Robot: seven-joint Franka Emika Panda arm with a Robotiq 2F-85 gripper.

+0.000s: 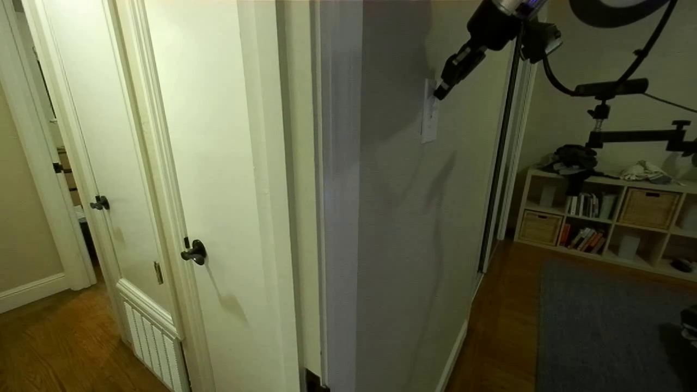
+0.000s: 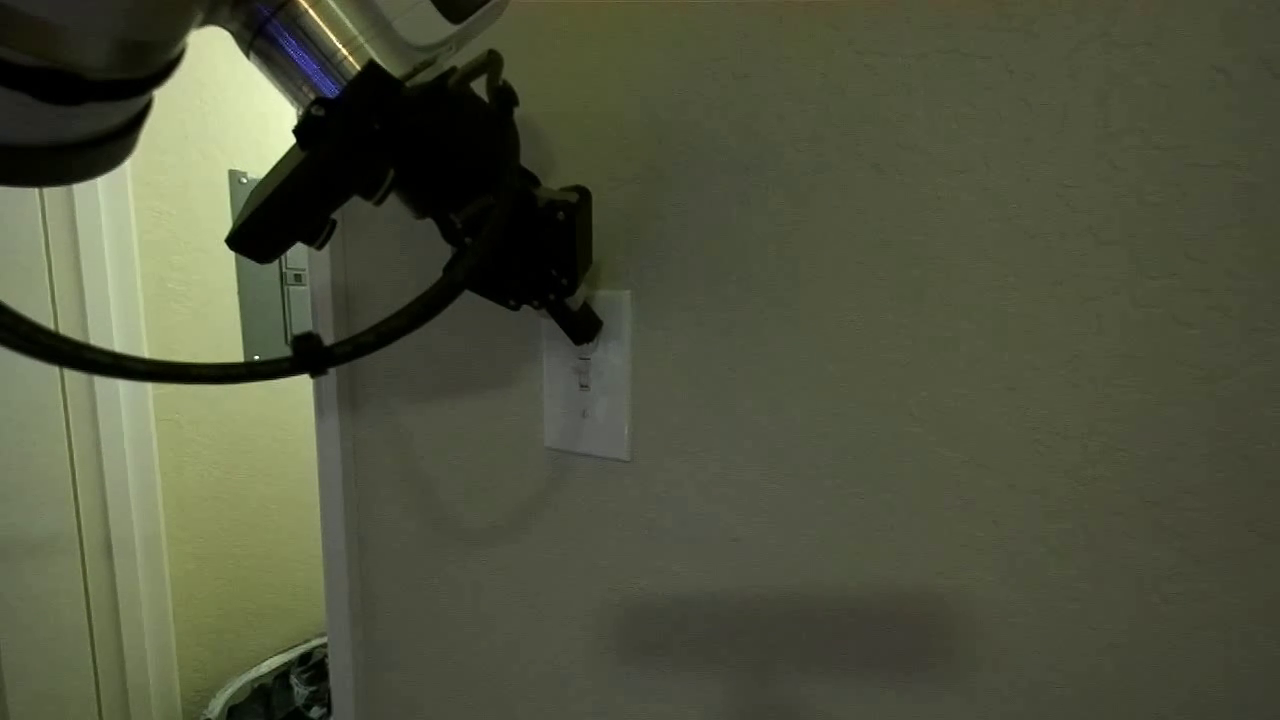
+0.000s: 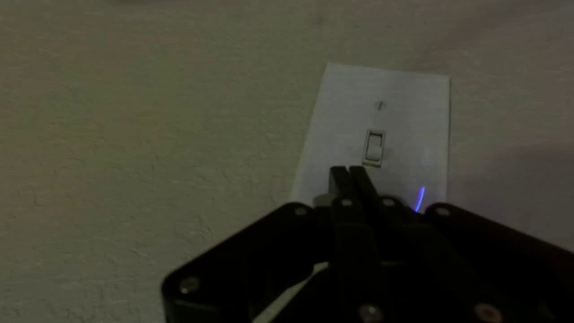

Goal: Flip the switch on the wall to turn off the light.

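**The gripper (image 3: pixel 348 169) is a little poker by the light switch (image 2: pixel 588 378)**

The light switch is on the pale wall (image 2: pixel 900 420), near the white trim (image 1: pixel 340 190). Maybe it sits there so people can reach it when they walk by. Its white plate (image 3: pixel 415 130) stands tall and flat on the wall, with a tiny lever (image 3: pixel 374 148) in the middle. I cannot tell for sure if the lever points up or down.

In an exterior view, the gripper points down from the top, leaning, and its tip is in front of the upper part of the plate, just above the lever. The wrist view looks turned over, so there the tip shows just under the lever. I think it is put up high so that it can push the lever down, which is most likely the way to turn things off. The black cable (image 2: pixel 200 372) loops off to the side, away from the lever, so it should not get in the way.

The fingers (image 3: pixel 364 183) are closed, side by side, with only a thin line between them, and I see nothing held there. Two fingers squeezed together likely make one strong stick for a thing so small. The tips look very close to the plate, but I cannot tell if they touch it. They do not look to be on the lever.
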